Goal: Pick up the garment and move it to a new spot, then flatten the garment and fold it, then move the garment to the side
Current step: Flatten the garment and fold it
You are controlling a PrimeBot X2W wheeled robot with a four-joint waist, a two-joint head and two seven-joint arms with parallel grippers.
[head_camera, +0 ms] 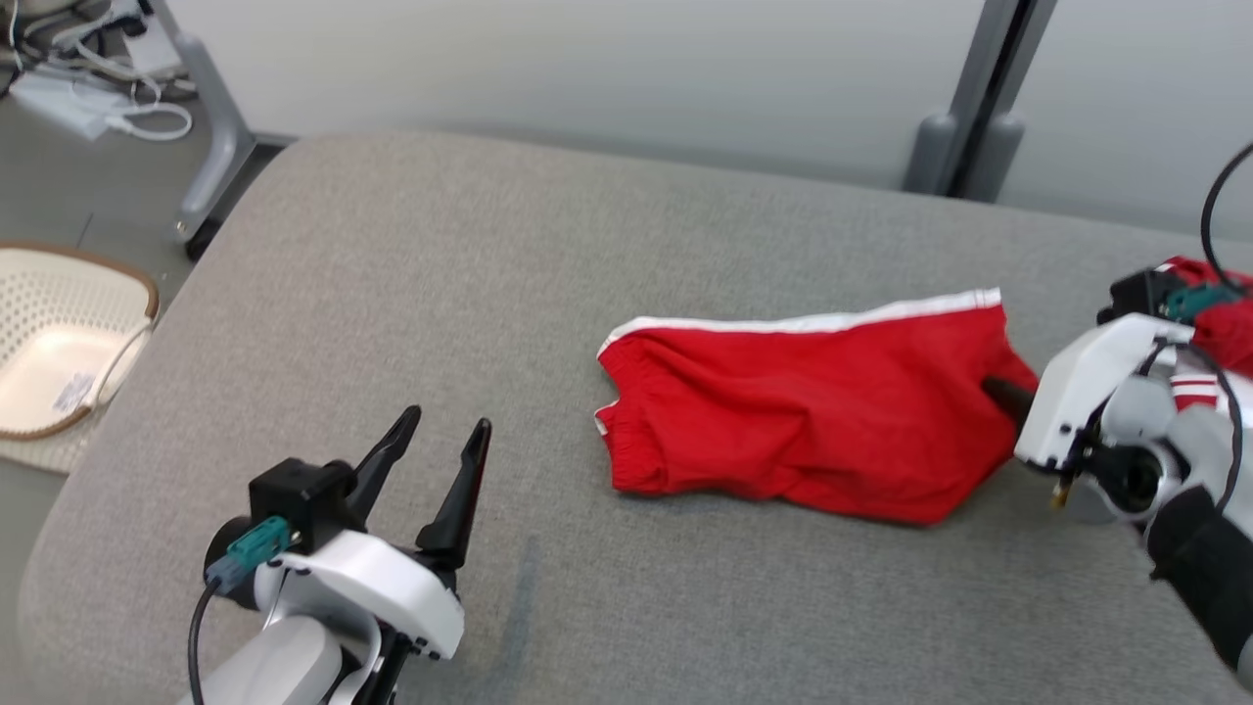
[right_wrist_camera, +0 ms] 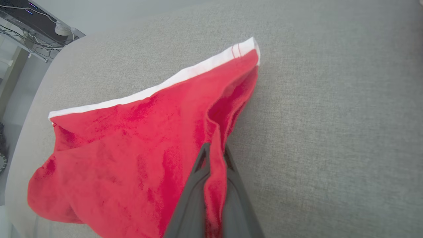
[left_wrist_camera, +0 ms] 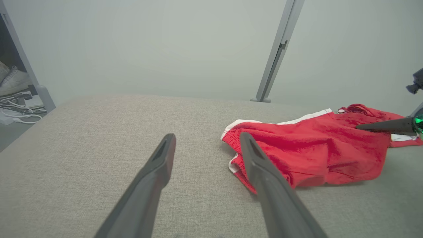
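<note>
The garment (head_camera: 812, 411) is a pair of red shorts with a white side stripe, lying crumpled on the grey padded table (head_camera: 489, 255). My right gripper (head_camera: 1003, 392) reaches in from the right edge and is shut on a fold at the garment's right end; in the right wrist view the red cloth (right_wrist_camera: 132, 148) is pinched between the two fingers (right_wrist_camera: 195, 185). My left gripper (head_camera: 440, 441) stands open at the lower left, empty, well clear of the shorts. In the left wrist view its fingers (left_wrist_camera: 158, 172) point toward the garment's (left_wrist_camera: 314, 152) waistband end.
A cream plastic basket (head_camera: 59, 343) sits on the floor left of the table. Cables (head_camera: 108, 88) and a grey frame leg (head_camera: 215, 127) lie beyond the far left corner. A grey post (head_camera: 979, 98) stands behind the table against the pale wall.
</note>
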